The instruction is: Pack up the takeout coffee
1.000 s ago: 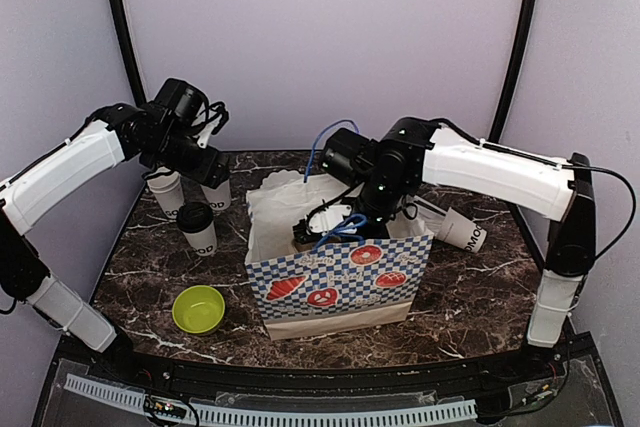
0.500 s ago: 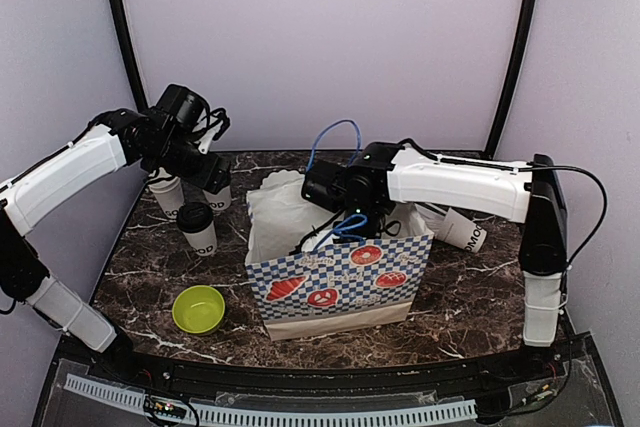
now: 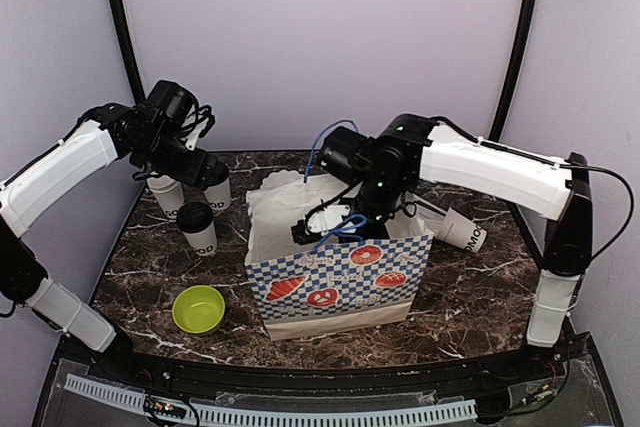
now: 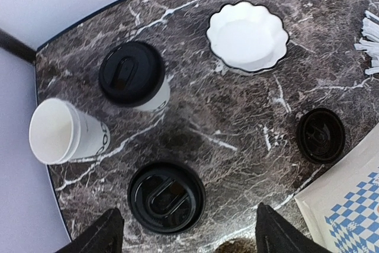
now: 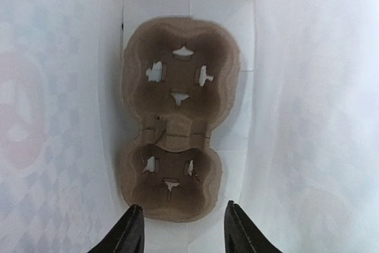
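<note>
Two lidded takeout coffee cups stand at the left: one [image 4: 167, 197] just ahead of my left gripper's [image 4: 188, 236] wide-open fingers, also in the top view [image 3: 198, 227], and one [image 4: 131, 76] farther back. A lidless white cup [image 4: 59, 131] stands beside them. A loose black lid [image 4: 321, 135] lies near the bag's corner. Another cup [image 3: 462, 230] lies on its side at the right. My left gripper [image 3: 190, 169] hovers above the cups, empty. My right gripper [image 5: 185, 229] is open and empty inside the checkered paper bag [image 3: 340, 272], above a brown two-well cup carrier [image 5: 174, 122].
A white scalloped bowl [image 4: 247, 37] sits behind the bag, with white straws [image 4: 372, 34] at the view's right edge. A green bowl [image 3: 198, 309] sits at the front left. The bag's white walls [image 5: 308, 117] close in around my right gripper.
My right arm swung left and low half a second ago and has come back up over the bag's mouth. My left gripper has shifted slightly back and left above the cups.
</note>
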Robot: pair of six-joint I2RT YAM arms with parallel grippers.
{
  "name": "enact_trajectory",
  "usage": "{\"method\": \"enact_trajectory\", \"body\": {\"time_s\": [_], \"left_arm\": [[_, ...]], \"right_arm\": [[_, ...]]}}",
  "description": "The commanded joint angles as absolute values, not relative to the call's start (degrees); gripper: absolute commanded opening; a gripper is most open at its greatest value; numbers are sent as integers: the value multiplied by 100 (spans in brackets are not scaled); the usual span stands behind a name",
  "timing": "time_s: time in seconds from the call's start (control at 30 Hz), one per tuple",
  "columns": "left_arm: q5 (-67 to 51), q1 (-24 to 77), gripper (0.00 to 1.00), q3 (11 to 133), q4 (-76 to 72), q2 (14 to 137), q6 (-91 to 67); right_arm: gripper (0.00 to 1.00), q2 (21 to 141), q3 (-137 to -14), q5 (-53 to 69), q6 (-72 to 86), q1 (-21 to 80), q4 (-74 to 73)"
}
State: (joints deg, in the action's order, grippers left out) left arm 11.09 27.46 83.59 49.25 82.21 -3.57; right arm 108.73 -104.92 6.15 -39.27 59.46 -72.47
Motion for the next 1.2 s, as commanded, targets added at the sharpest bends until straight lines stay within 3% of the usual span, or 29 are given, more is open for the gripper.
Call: {"method": "enact_trajectory", "body": {"time_s": [0.0, 0.33, 0.6, 1.17], "left_arm": [[995, 2489, 80, 8624, 5965, 8270, -706], [646, 2397, 89, 8458, 6710, 8953, -684], [1148, 2177, 89, 8643, 6749, 9393, -584], [469, 1731, 88, 8859, 6356, 9917, -545]], "right_arm": [[52, 10181, -10944, 1068, -4135, 5774, -7263], [63, 9404, -11553, 1878, -4200, 5053, -7378], [65, 9070, -11610, 2401, -4072, 4491, -7370], [66, 8937, -11203, 2467, -4052, 4280, -7216]]}}
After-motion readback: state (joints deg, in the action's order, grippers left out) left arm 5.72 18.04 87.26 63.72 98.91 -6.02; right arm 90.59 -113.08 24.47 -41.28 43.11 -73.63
